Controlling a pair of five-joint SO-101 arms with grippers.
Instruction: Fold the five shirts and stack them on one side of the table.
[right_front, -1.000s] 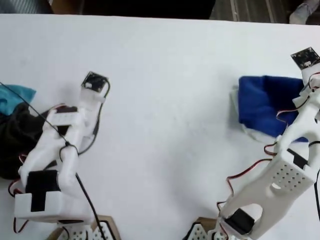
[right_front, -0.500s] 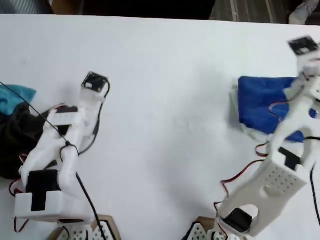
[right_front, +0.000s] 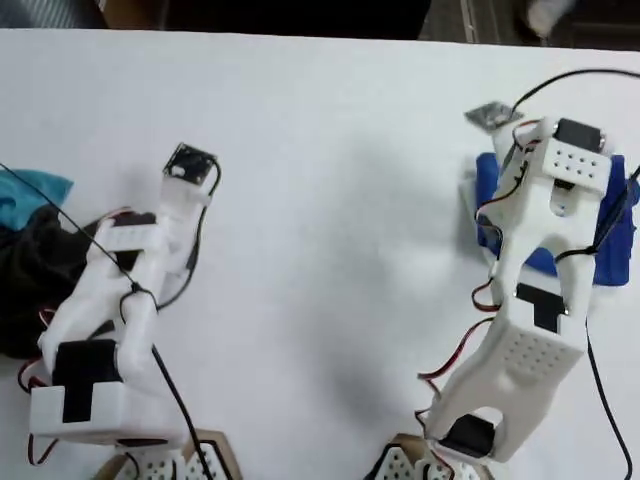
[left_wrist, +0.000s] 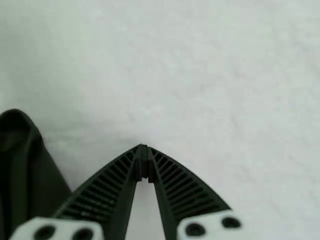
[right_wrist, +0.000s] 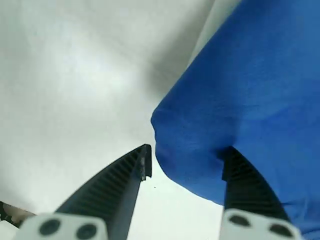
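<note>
A folded blue shirt (right_front: 530, 225) lies at the table's right side on top of a white one (right_front: 468, 212). My right arm (right_front: 556, 175) hangs over this stack. In the right wrist view my right gripper (right_wrist: 187, 167) is open, and a rounded corner of the blue shirt (right_wrist: 240, 95) sits between its fingers, against one finger (right_wrist: 242, 182). At the left edge a black shirt (right_front: 28, 285) and a teal shirt (right_front: 25, 195) lie in a heap. My left arm (right_front: 130, 260) rests beside them. My left gripper (left_wrist: 143, 162) is shut over bare table, with black cloth (left_wrist: 22, 165) close by.
The white table (right_front: 330, 180) is bare across its middle and back. Both arm bases stand at the front edge. Red and black cables (right_front: 475, 350) loop off the right arm, and a black cable (right_front: 170, 385) runs along the left one.
My right arm has swung from the table's right edge inward over the blue shirt, with its wrist now above the stack. The left arm has not moved.
</note>
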